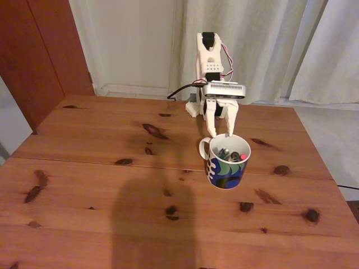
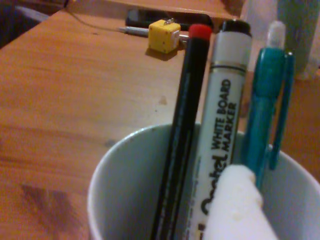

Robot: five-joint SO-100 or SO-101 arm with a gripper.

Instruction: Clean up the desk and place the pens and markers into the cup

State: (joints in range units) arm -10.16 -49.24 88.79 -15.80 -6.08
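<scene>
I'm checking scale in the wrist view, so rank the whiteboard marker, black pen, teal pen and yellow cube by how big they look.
1. Whiteboard marker
2. Black pen
3. Teal pen, close to the black pen
4. Yellow cube, farther away, so its true size is unsure

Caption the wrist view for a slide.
Black pen, whiteboard marker and teal pen standing in the cup.

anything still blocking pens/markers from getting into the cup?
Nothing visible. The black pen with red tip, the white board marker and the teal pen already stand inside the cup. The gripper hangs just above its rim.
</scene>
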